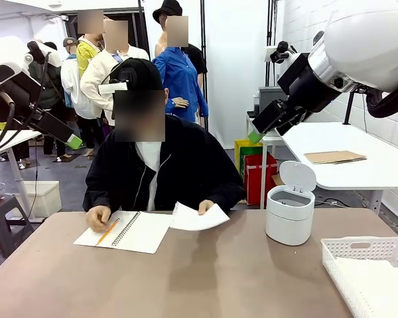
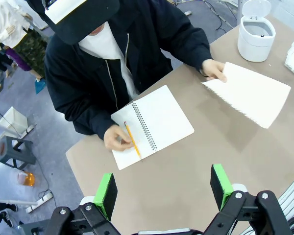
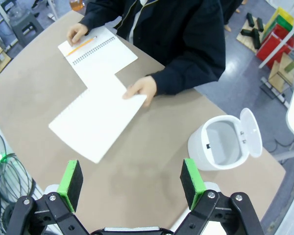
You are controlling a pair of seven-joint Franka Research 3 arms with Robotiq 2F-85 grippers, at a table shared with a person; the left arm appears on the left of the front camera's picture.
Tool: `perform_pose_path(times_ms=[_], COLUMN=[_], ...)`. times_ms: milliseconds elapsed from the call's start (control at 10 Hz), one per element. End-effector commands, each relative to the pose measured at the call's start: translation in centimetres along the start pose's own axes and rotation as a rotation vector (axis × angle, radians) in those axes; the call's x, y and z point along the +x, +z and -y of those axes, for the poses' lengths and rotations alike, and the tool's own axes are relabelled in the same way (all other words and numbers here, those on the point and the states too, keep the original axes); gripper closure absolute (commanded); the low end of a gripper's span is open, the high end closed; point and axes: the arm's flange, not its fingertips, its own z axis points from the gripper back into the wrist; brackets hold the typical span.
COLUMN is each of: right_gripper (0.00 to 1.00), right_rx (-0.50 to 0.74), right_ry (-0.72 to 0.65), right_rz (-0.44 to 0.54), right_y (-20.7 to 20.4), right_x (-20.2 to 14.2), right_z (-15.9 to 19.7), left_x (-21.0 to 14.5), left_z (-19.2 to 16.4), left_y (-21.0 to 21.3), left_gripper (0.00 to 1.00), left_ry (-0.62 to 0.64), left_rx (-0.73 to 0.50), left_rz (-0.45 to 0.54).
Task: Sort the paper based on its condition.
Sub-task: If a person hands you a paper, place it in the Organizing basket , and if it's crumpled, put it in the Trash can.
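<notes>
Brown tabletop runs across the front view, with a person in a black jacket seated at its far edge. The left claw (image 1: 73, 141) hangs high over the left edge and the right claw (image 1: 255, 137) high over the right. Both are apart from everything, and their opening cannot be told from here. The sheet (image 1: 198, 218) is near the middle of the far edge, held at a corner by one hand (image 1: 205, 207). It is foreshortened, so its long axis is unclear. The other hand (image 1: 98, 216) rests on an open notebook (image 1: 136, 233) to the left. A bin (image 1: 290, 215) stands right of the sheet with its lid up. A basket (image 1: 385, 252) sits at the near right corner with something flat and white in it, but whether that is paper I cannot tell.

Left wrist view: the left claw (image 2: 163, 188) gapes wide above bare tabletop, with nothing between its pads. The sheet (image 2: 252, 98) has its long axis running from the hand down to the picture's right. The side toward the notebook (image 2: 154, 125) is ragged, and a shadow shows on the tabletop beside it. A pencil (image 2: 132, 139) lies across the notebook.

Right wrist view: the right claw (image 3: 131, 177) is spread wide and empty. The sheet (image 3: 95, 120) runs from lower left up to the hand (image 3: 141, 89). The bin (image 3: 225, 144) is open, its inside pale and smooth.
</notes>
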Motion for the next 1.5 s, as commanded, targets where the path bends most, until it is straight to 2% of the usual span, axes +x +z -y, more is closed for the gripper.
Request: perform_pose_path(times_ms=[0,1200,1400], right_gripper=[0.00,0.00,0.00], right_rx=[0.004,0.000,0.097], right_ry=[-0.006,0.000,-0.211], right_rz=[-0.006,0.000,-0.153], right_y=[0.0,0.0,-3.3], right_x=[0.0,0.0,-0.1], right_z=[0.0,0.0,1.1], left_x=[0.0,0.0,0.0], left_z=[0.0,0.0,0.0], left_y=[-0.1,-0.1,-0.1], left_gripper=[0.00,0.00,0.00], left_ry=[0.001,0.001,0.001], left_rx=[-0.004,-0.004,-0.004], left_rz=[0.002,0.002,0.002])
